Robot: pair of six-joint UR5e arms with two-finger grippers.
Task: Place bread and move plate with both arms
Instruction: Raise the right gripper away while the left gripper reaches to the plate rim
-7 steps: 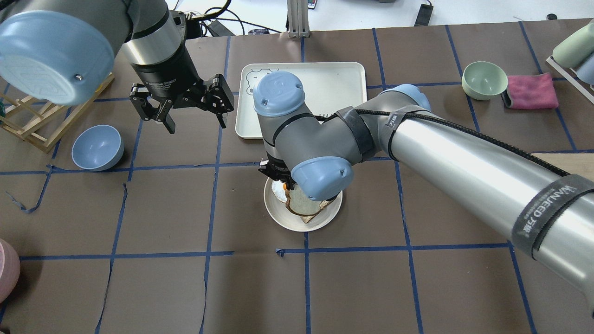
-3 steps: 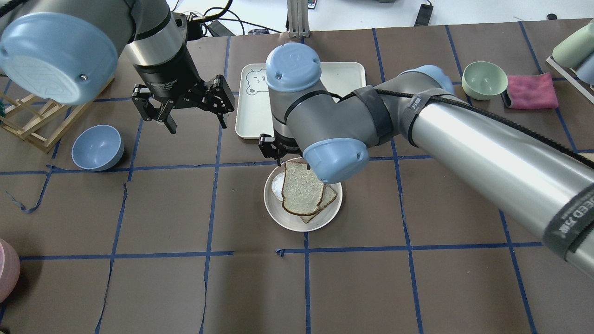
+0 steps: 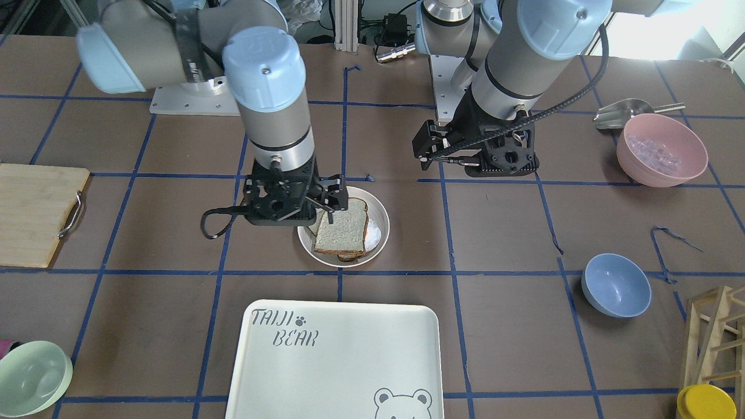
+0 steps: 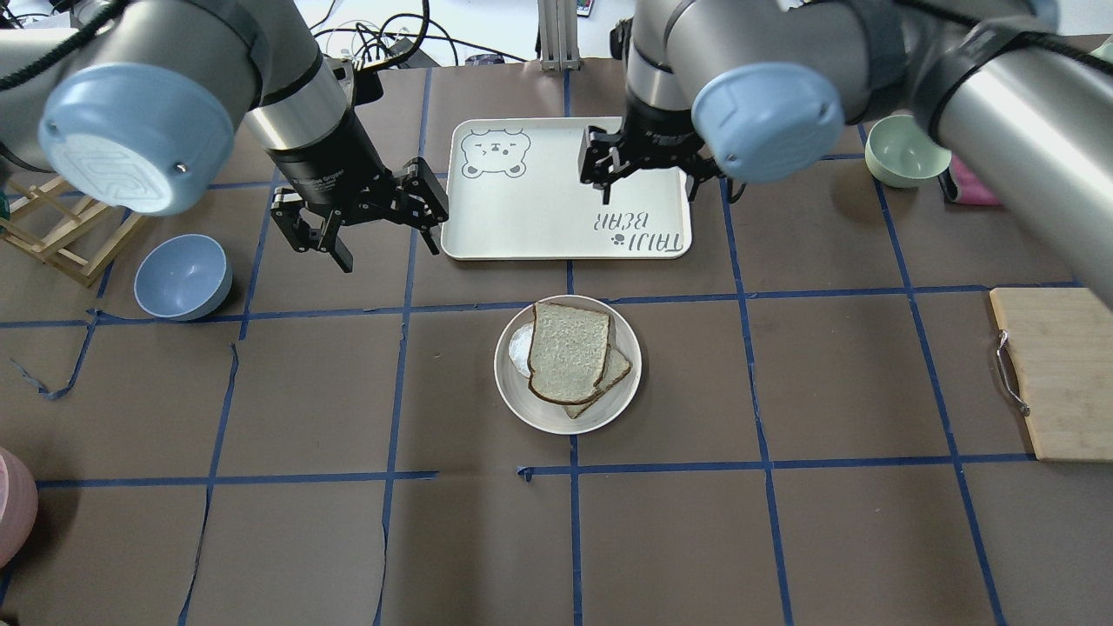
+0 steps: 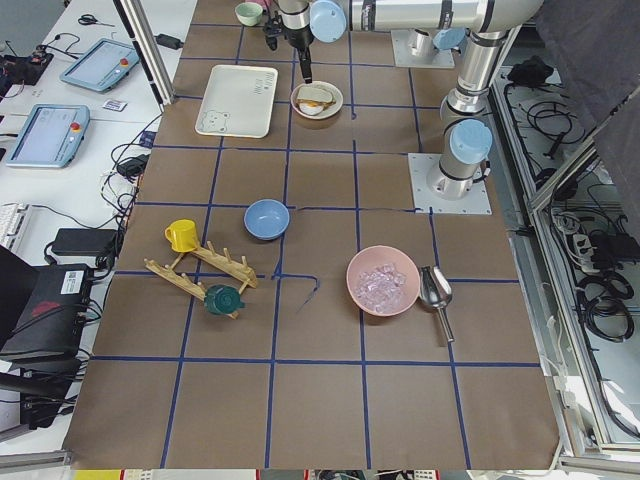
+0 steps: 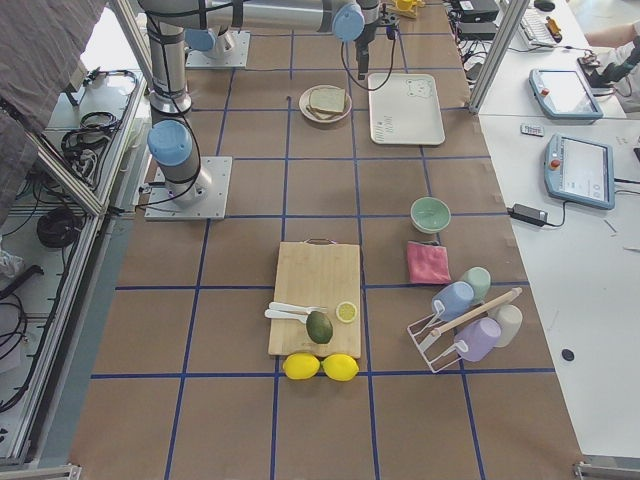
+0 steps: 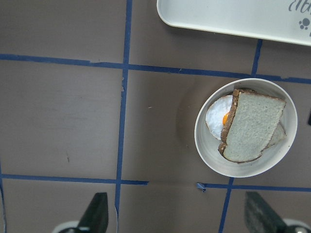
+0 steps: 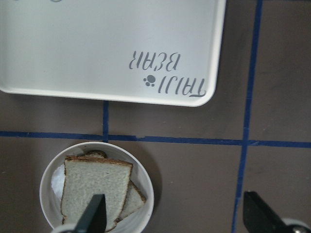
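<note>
The cream-white plate (image 4: 532, 409) sits mid-table, in front of the tray. The bread (image 4: 569, 349) lies flat on it, on top of a second slice (image 4: 616, 374) and a fried egg (image 4: 519, 348). It also shows in the front view (image 3: 341, 231), the left wrist view (image 7: 252, 127) and the right wrist view (image 8: 92, 187). My right gripper (image 4: 643, 174) is open and empty, raised between plate and tray. My left gripper (image 4: 389, 250) is open and empty, hanging to the plate's far left.
The "TAIJI BEAR" tray (image 4: 539, 200) lies just beyond the plate. A blue bowl (image 4: 183, 276) and a wooden rack (image 4: 52, 235) are at the left. A mint bowl (image 4: 907, 152) and a cutting board (image 4: 1052, 374) are at the right. A pink bowl (image 3: 662, 150) stands near the robot's left.
My right gripper has let go of the bread, risen off the plate and pulled back toward the tray. The bread now lies uncovered on the plate. My left gripper has drifted slightly nearer.
</note>
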